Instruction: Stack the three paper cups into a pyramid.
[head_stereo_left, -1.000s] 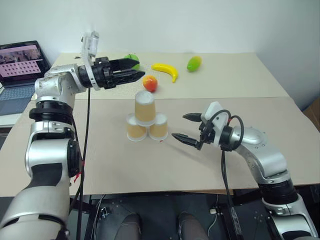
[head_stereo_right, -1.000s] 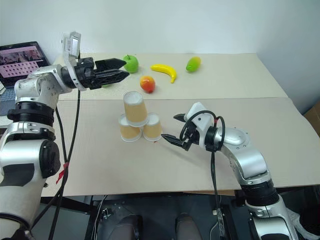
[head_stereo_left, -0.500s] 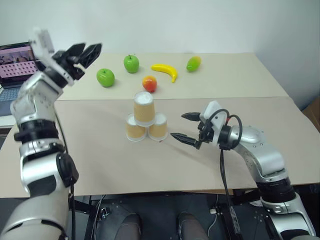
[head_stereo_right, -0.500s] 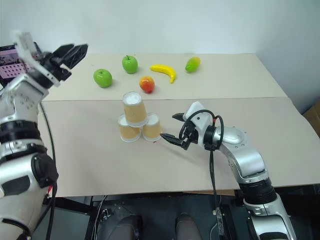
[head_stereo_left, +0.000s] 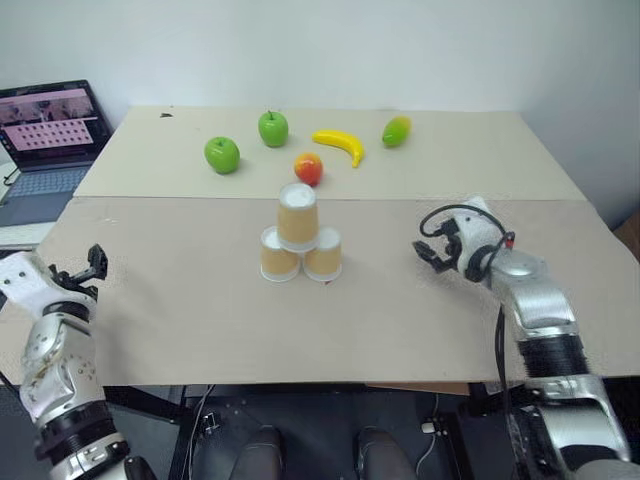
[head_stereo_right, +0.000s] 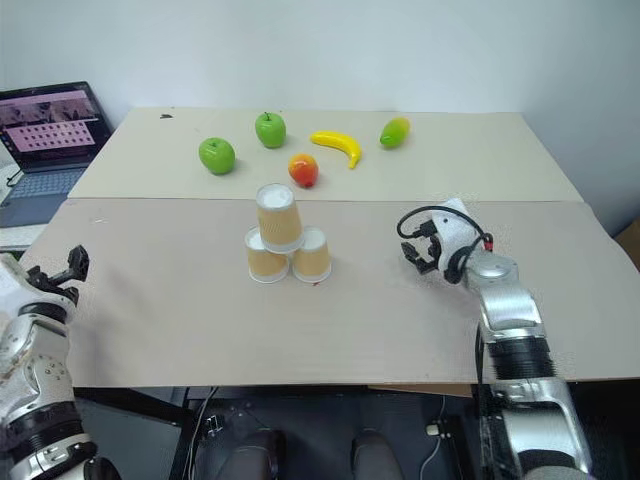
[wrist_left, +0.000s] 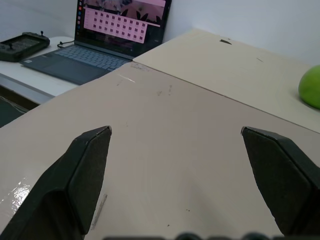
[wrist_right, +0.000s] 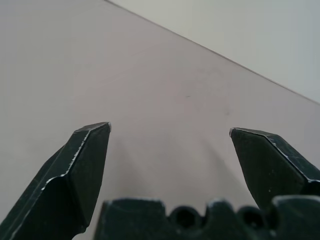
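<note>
The three paper cups form a small pyramid mid-table: two tan cups (head_stereo_left: 279, 256) (head_stereo_left: 322, 257) stand side by side and the third cup (head_stereo_left: 298, 214) rests on top of both. My right gripper (head_stereo_left: 432, 236) hovers low over the table well to the right of the stack, open and empty; its wrist view has bare tabletop between its fingers (wrist_right: 80, 165). My left gripper (head_stereo_right: 66, 266) is far off at the table's left edge, open and empty, pointing along the table surface (wrist_left: 175, 131).
Behind the cups lie an orange-red fruit (head_stereo_left: 308, 168), two green apples (head_stereo_left: 222, 154) (head_stereo_left: 272, 128), a banana (head_stereo_left: 338, 145) and a green-yellow fruit (head_stereo_left: 396, 130). A laptop (head_stereo_left: 48, 135) sits on a side surface at the far left, with a black controller (wrist_left: 19, 44) beside it.
My left arm swung from above the back of the table down to the table's left edge. My right gripper pulled away from the cups to the right. The stack stayed put.
</note>
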